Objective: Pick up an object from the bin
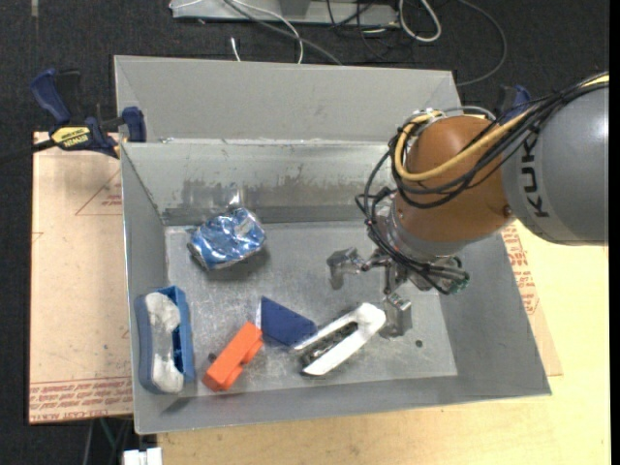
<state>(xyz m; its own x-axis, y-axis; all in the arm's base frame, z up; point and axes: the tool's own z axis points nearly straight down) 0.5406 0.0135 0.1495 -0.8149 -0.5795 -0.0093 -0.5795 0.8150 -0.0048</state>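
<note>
Nearest you lie an orange block [233,355], a dark blue wedge [283,322] and a long white tool [339,342]. Just behind the tool's right end your gripper [368,285] hangs low. Its 2 fingers are spread wide with nothing between them, likely so they can fit round a thing. Farther back sits a crumpled blue wrapper [226,240].

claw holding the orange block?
No, the orange block lies well to the left of the claw, with nothing between the claw's spread fingers.

One raised camera, angled down over the bin [300,250]
</note>
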